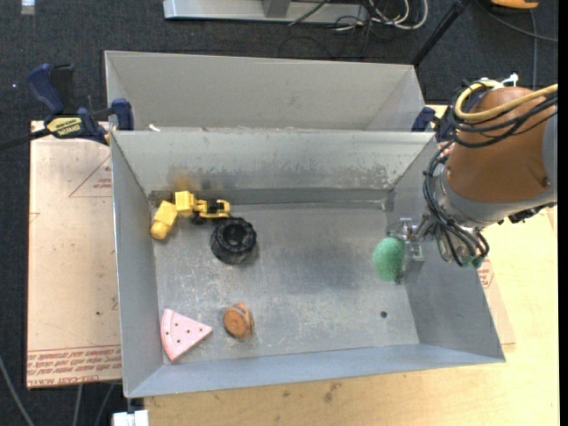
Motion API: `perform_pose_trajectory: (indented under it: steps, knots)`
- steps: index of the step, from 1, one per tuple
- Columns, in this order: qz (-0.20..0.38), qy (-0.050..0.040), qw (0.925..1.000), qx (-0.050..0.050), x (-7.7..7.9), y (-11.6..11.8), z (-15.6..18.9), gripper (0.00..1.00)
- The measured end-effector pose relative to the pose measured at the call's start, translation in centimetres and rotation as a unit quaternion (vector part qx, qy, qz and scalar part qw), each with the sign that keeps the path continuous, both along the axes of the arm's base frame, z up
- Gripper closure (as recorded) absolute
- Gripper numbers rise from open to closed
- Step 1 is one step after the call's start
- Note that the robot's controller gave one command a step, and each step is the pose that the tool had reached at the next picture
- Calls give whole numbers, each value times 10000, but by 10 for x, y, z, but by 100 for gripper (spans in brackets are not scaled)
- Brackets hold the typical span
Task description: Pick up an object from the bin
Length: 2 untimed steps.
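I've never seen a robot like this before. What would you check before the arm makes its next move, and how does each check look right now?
1. Gripper is down inside the bin, near its right wall: ok.
2. There is a thing close to the gripper. A green rounded object lies right beside it: ok.
3. The green rounded object is actually gripped: cannot tell.
4. Nothing crowds that object. The black ribbed ring and the brown round piece lie well off to the left: ok.
5. There is enough room between the gripper and the right wall: cannot tell.
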State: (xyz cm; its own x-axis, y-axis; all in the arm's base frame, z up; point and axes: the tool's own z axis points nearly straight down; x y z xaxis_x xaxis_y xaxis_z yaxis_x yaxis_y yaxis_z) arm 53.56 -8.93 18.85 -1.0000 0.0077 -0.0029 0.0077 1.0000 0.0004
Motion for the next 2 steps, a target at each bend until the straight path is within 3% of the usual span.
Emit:
perform_pose_trajectory:
  steps: [1,2]
  knots:
    - [0,1,10000,1,0,0,0,100]
    - [-109,31,9999,7,21,-1,43,100]
